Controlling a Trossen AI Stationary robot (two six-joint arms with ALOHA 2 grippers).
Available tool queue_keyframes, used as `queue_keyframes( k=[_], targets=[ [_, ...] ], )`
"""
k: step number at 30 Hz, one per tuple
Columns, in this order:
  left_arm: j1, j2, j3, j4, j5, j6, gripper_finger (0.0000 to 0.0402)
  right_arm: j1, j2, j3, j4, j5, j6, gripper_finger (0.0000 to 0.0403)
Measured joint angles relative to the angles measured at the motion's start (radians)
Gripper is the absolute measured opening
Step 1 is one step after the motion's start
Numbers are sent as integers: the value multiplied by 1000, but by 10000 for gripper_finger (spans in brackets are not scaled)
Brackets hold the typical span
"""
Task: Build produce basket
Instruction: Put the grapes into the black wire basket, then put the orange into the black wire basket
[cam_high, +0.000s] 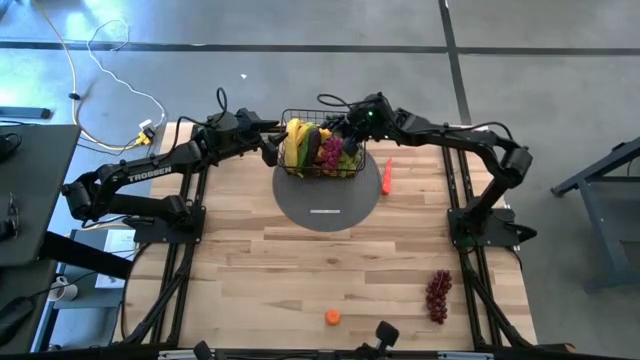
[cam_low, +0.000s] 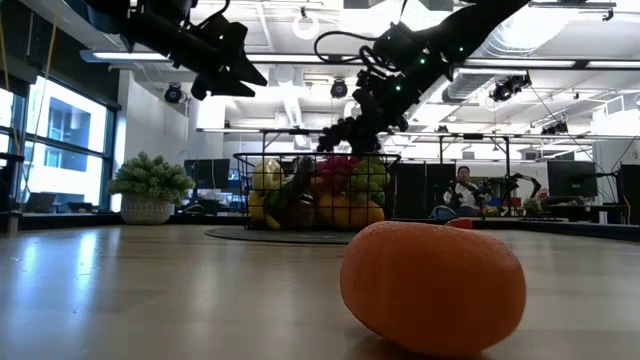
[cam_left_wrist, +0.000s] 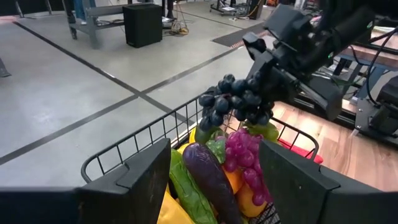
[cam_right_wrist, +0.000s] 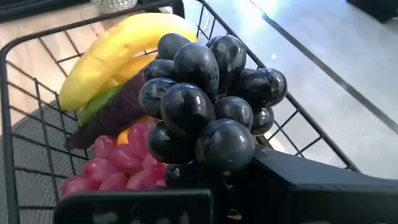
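The black wire basket (cam_high: 320, 172) stands on a round dark mat (cam_high: 325, 208) at the table's far middle. It holds produce: yellow bananas (cam_high: 295, 140), pink grapes (cam_left_wrist: 242, 155), an eggplant (cam_left_wrist: 208, 177) and a green cucumber (cam_left_wrist: 186, 186). My right gripper (cam_high: 352, 130) is shut on a bunch of dark grapes (cam_left_wrist: 239, 102), which is just above the basket's rim (cam_low: 345, 130). My left gripper (cam_high: 270, 150) stands open above the basket's left side, touching nothing. My right gripper holds the dark grape bunch by its near end (cam_left_wrist: 256, 79); the bunch itself hides the place of contact in the right wrist view. The fingers (cam_left_wrist: 264, 56) slant down from the table's far right. The bunch juts out to the left from their tips, clear of the basket and the produce in it.
A red chili (cam_high: 387, 177) lies right of the mat. A bunch of red grapes (cam_high: 438, 295) lies at the near right, and an orange fruit (cam_high: 332, 318) near the front edge. A leafy bunch in a white pot (cam_low: 150, 185) shows in the low view.
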Motion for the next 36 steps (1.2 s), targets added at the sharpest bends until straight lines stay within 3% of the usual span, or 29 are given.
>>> queue_keyframes(
  k=[8, 18, 21, 25, 36],
  targets=[
    [0, 0, 0, 0, 0, 0, 231, -10, 10, 0, -2, 65, 21, 17],
    [0, 0, 0, 0, 0, -3, 231, 0, 10, 0, -9, 51, 87, 121],
    [0, 0, 0, 1, 0, -3, 231, 0, 10, 38, -89, 5, 147, 145],
    [0, 0, 0, 0, 0, -4, 231, 0, 10, 129, -243, 20, 154, 163],
    [-19, 0, 0, 1, 78, -89, 231, 0, 10, 321, -465, 27, 244, 165]
  ],
)
